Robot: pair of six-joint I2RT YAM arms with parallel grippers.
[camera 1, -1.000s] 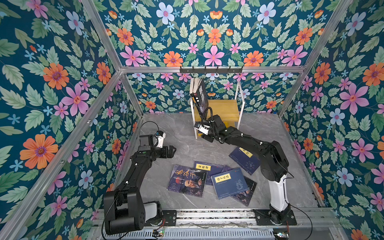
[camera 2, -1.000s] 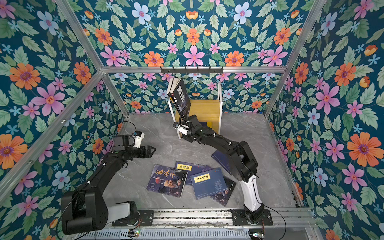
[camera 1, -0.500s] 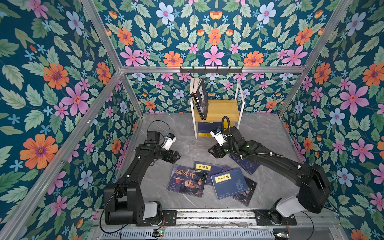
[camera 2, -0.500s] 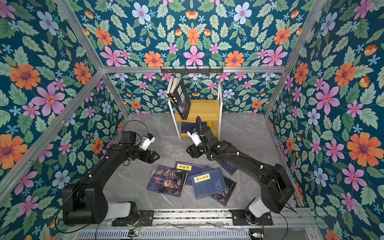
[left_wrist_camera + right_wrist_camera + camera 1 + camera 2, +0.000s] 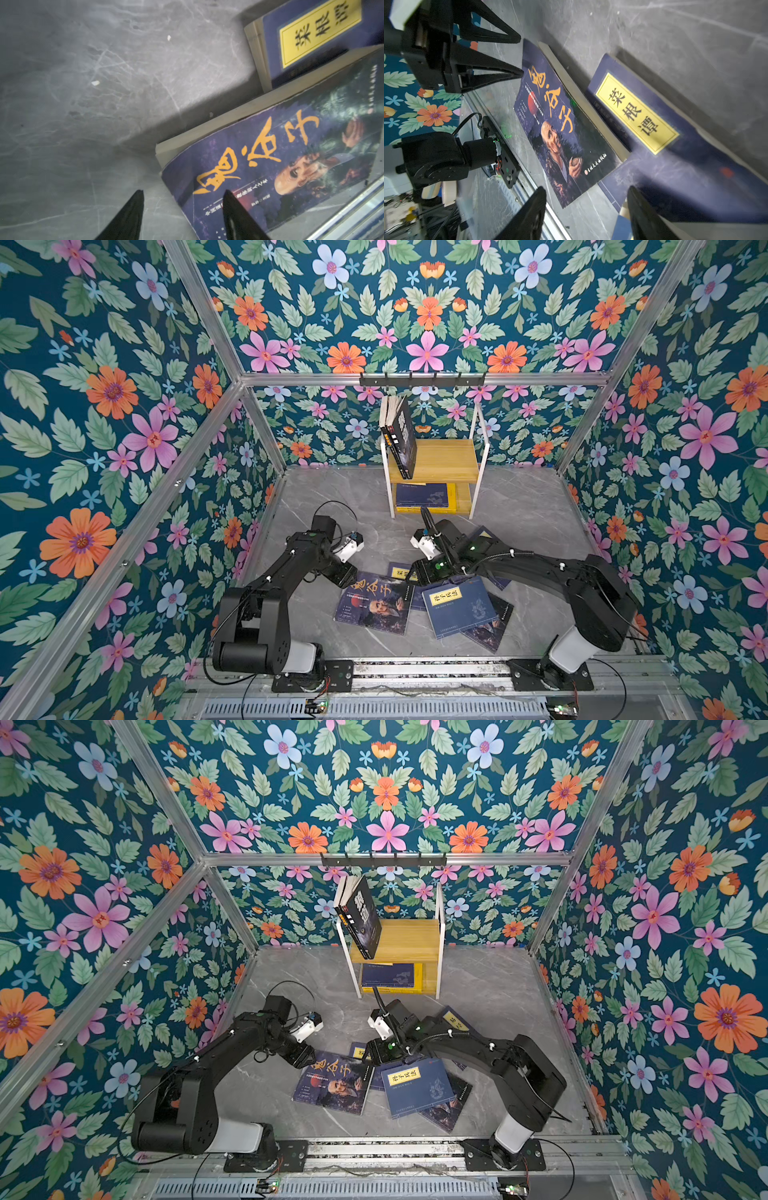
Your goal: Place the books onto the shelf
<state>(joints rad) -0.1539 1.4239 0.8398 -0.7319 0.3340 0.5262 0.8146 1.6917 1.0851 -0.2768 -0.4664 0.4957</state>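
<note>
While black books are set on the shelf, navy paperbacks are left on the worktop, left claw and right claw parted.

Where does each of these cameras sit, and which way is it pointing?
Both top views: high at the front, looking down toward the shelf; left arm and right arm show whole.
Left wrist: on the left arm, looking along the left gripper at the portrait book; only its fingertips show.
Right wrist: on the right arm, looking past the right gripper across the floor; the left gripper shows too.
Shared: both wrist views show the portrait book and the yellow-labelled navy book.
</note>
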